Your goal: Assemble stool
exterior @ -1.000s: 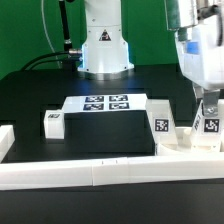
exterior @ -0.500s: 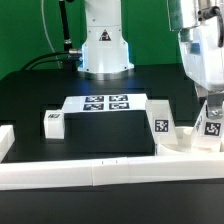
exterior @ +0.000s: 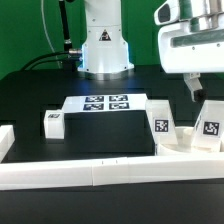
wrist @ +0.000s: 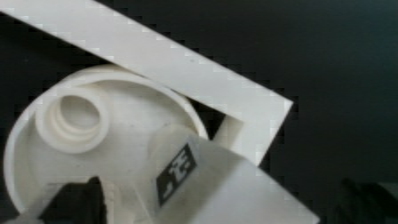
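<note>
The end effector [exterior: 197, 90] hangs in the air near the exterior view's right edge, above the right leg block; its fingers stand apart and hold nothing. The thick round white plastic seat [exterior: 186, 149] of the stool lies on the black bench [exterior: 30, 95] in the front corner on that side, close to the long white front rail [exterior: 100, 172]. Two small white leg blocks with square tags are at the seat: both lean a little, away from each other. Whether they are fixed into it I cannot tell. The third leg block [exterior: 53, 122] lies well apart, at the exterior view's left, beside the marker board [exterior: 105, 103]. The wrist view shows the seat [wrist: 71, 150] with a tagged block [wrist: 187, 172] over it.
</note>
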Controlling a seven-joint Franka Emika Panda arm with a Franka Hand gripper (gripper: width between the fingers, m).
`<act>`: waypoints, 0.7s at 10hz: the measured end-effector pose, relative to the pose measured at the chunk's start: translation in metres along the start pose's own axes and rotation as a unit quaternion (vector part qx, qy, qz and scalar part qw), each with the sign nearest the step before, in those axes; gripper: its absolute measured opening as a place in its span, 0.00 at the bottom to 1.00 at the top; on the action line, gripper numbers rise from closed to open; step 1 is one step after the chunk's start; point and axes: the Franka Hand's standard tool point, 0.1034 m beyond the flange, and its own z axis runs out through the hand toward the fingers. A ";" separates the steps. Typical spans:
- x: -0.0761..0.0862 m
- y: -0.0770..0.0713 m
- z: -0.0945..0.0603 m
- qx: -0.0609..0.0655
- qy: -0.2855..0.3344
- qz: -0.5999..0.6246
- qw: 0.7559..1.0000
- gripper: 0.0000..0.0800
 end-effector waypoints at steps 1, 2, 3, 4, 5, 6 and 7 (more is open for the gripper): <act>0.001 0.000 0.000 0.000 0.000 -0.027 1.000 0.81; 0.001 0.000 0.000 -0.005 0.001 -0.085 0.996 0.81; 0.002 -0.003 -0.003 -0.013 0.006 -0.187 0.982 0.81; 0.005 -0.006 -0.005 -0.014 0.008 -0.270 0.963 0.81; 0.003 -0.009 -0.007 -0.025 0.006 -0.348 0.937 0.81; -0.001 -0.010 -0.007 -0.030 0.003 -0.442 0.896 0.81; 0.001 -0.010 -0.006 -0.030 0.004 -0.448 0.894 0.81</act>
